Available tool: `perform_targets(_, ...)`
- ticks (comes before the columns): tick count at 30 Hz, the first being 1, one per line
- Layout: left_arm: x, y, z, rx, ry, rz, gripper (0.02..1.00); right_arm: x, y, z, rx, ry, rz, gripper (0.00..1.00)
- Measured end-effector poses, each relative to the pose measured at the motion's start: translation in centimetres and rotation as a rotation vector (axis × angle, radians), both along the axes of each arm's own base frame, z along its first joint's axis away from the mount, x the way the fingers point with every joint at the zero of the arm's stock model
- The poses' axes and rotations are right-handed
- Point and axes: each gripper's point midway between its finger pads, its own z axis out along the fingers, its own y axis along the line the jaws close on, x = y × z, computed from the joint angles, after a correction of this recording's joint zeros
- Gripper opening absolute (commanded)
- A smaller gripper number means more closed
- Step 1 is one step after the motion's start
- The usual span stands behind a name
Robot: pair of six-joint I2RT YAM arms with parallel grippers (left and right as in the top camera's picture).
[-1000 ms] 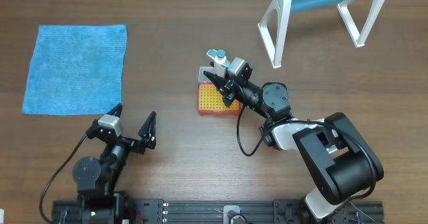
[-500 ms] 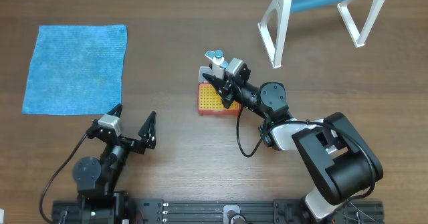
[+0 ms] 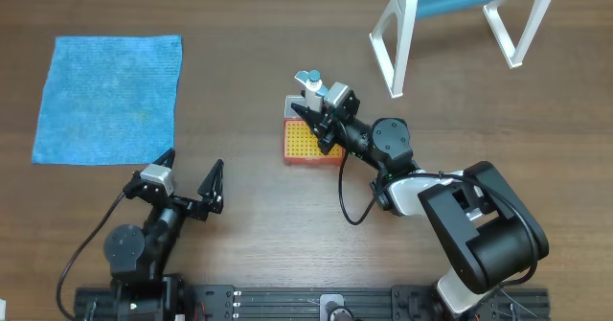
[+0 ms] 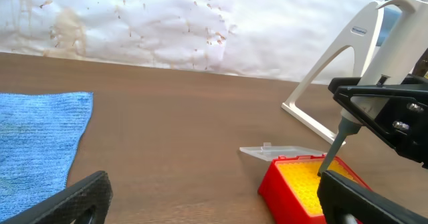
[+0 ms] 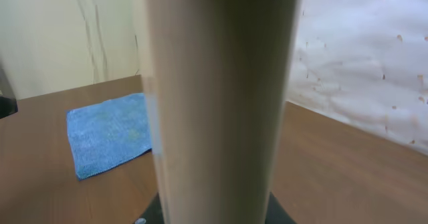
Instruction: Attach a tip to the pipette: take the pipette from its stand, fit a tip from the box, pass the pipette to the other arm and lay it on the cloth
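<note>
The right fingers clamp the mid-barrel of the pipette, likely light, stiff and slippery, its nose below them at the tip box; the left fingers stand open, empty.

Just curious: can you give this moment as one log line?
right hand: shut on pipette, nose down at tip box | left hand: open, by its base

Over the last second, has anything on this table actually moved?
Barely. The right fingers, shut on the pipette, edged slightly toward the left arm's side with it over the tip box, then stopped. The left fingers, open, the cloth and the stand stayed put.
</note>
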Motion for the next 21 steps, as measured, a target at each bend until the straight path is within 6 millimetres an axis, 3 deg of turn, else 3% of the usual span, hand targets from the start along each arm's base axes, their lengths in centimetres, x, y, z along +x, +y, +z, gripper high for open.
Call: perform_targets(21,0.0,0.0,0.0,0.0,0.0,0.0,0.993,-0.6,0.4,-1.1,-0.024,0.048,0.041,0.071)
